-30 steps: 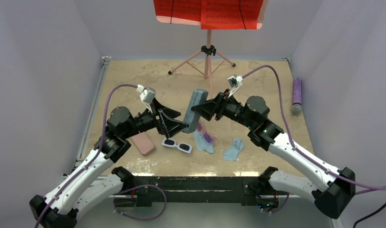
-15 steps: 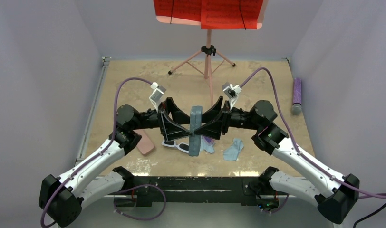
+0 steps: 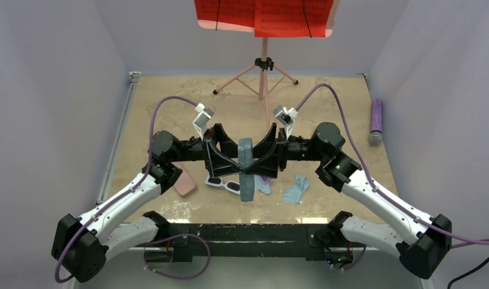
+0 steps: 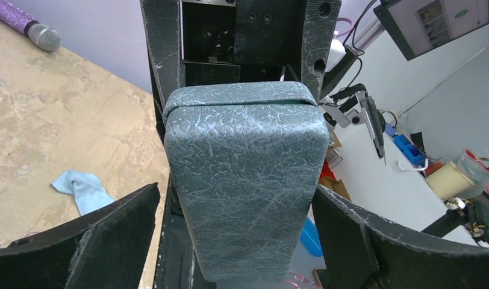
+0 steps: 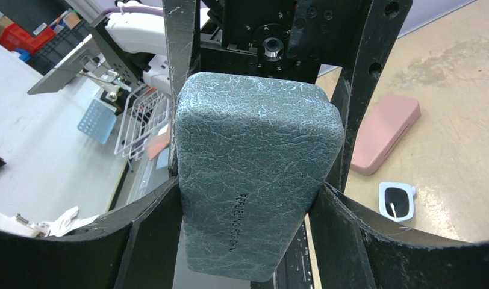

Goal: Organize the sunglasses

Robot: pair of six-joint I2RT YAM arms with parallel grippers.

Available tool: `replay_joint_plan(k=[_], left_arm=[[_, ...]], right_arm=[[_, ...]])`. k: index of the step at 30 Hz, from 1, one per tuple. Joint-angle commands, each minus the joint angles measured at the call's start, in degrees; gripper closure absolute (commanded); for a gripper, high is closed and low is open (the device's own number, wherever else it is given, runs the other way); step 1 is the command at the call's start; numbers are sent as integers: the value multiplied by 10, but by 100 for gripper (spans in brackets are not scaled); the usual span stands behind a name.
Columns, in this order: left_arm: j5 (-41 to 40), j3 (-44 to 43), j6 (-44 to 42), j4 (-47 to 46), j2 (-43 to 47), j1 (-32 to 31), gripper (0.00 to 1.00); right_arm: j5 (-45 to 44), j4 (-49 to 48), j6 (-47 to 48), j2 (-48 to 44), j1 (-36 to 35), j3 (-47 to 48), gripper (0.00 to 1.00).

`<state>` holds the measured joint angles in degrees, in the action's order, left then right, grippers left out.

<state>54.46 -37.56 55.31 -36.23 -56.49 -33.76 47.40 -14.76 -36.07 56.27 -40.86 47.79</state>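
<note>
Top external view: the right gripper (image 5: 248,186) pinches the case (image 3: 246,168) upright so the left gripper (image 4: 236,189), fingers spread around it, can probably open it for the white sunglasses (image 3: 224,184) lying at its 7 o'clock, pink pair (image 3: 264,179) at 4.

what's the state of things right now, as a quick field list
grey-blue case: upright between both grippers, lid shut
right gripper: clamped on the case
left gripper: open, fingers either side of the case with gaps
white sunglasses: on the table near the pink case
pink-purple sunglasses: mostly hidden under the right gripper
</note>
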Motion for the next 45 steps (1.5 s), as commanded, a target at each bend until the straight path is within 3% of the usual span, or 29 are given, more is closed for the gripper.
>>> replay_joint_plan(k=[1,9,15,24,28,35,40,43,45], left_arm=[[7,-15,8,-44,-15,2,0],[35,-10,44,-116,-48,1,0],[57,-17,77,-171,-60,2,2],[45,-29,57,-131,-49,3,4],[39,-31,49,-132,-43,3,6],[71,-29,60,-163,-58,2,26],[113,-27,42,-172,-56,3,48],[148,-26,-4,-126,-43,6,48],[153,-32,-63,-52,-36,14,59]], right_arm=[[16,-17,23,12,-11,36,100],[34,33,89,6,-21,49,100],[29,35,88,14,-21,50,100],[-19,84,113,6,-21,52,100],[-22,60,99,-5,-21,38,100],[-18,42,85,-12,-21,42,100],[26,-3,51,-11,-21,42,100],[26,-3,43,-19,-21,44,100],[33,2,32,-23,-21,48,100]])
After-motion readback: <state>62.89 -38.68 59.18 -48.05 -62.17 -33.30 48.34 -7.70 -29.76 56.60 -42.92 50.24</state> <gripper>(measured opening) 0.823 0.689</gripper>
